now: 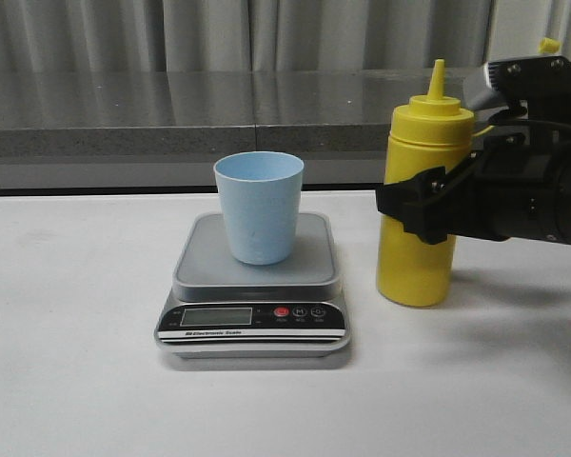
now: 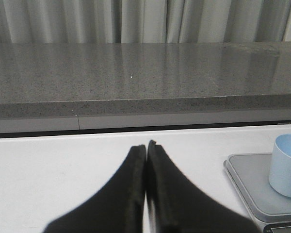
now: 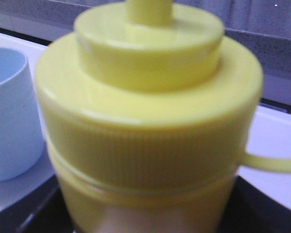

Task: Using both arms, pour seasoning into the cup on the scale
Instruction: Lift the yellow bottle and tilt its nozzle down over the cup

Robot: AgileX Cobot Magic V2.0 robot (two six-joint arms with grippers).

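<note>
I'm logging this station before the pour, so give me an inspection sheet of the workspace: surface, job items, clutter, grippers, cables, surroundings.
Surface: white table, no spills seen.
Job's things: pale blue cup upright on the scale platform, looks empty; yellow seasoning bottle upright on the table to the right of the scale, nozzle uncapped, cap hanging on its tether.
Clutter: nothing seen.
Grippers: right gripper around the bottle's middle, contact unclear; left gripper shut, empty, over the table left of the scale.
Cables: dark cabling on the right arm, clear of the items.
Surroundings: grey stone ledge, curtains behind.
</note>
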